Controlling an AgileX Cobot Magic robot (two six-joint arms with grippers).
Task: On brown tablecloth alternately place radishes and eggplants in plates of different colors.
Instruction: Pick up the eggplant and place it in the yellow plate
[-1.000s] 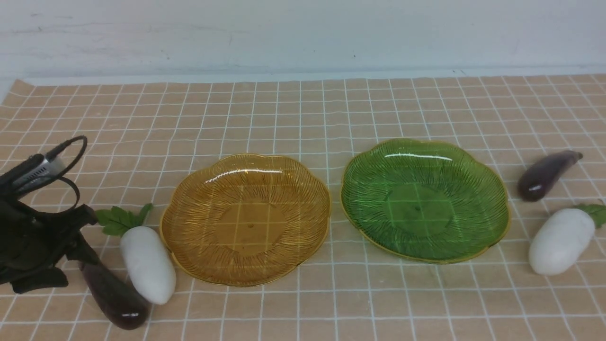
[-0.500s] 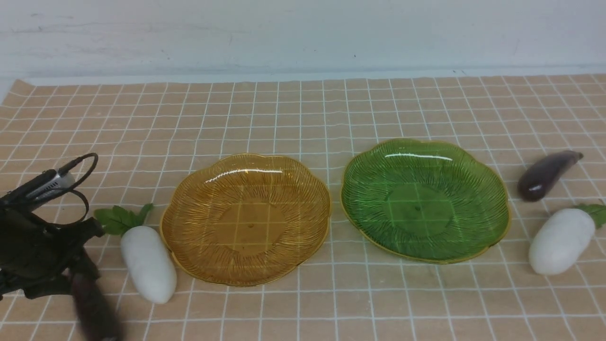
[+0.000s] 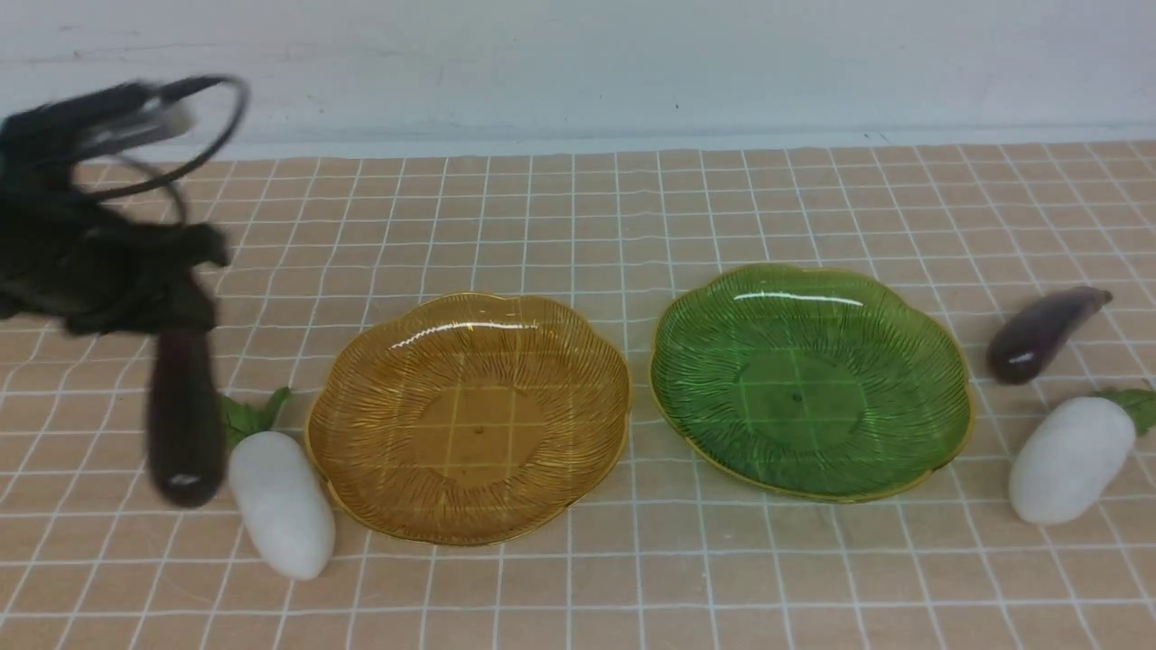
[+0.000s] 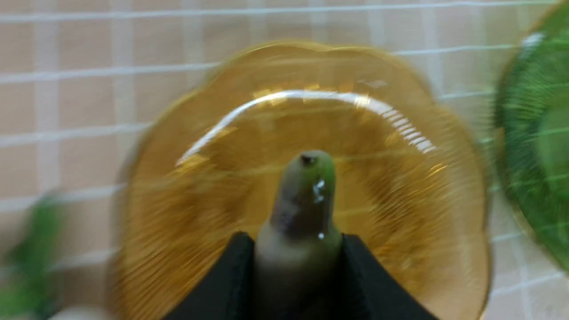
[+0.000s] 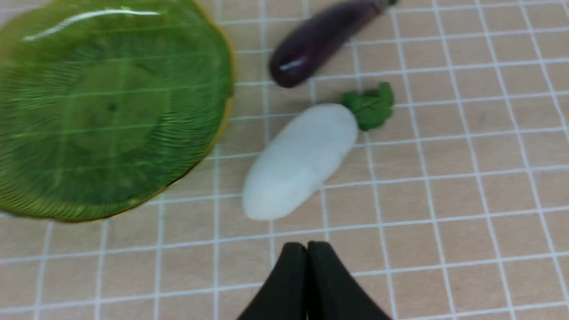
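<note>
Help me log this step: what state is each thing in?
left pincer, shut on the held eggplant
held eggplant, hanging clear of the cloth
right pincer, shut, empty
right eggplant, lying on the cloth
left radish, lying on the cloth
right radish, lying on the cloth
amber plate, empty
green plate, empty

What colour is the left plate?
The left plate is translucent amber-yellow with fine ribs; the front view shows it best.

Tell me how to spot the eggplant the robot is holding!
Find the yellow plate on the checked brown cloth. Just left of it, beside a white radish, a dark purple eggplant hangs tip down from the robot's left hand. The other eggplant lies on the cloth far right; only this one is in the air.
</note>
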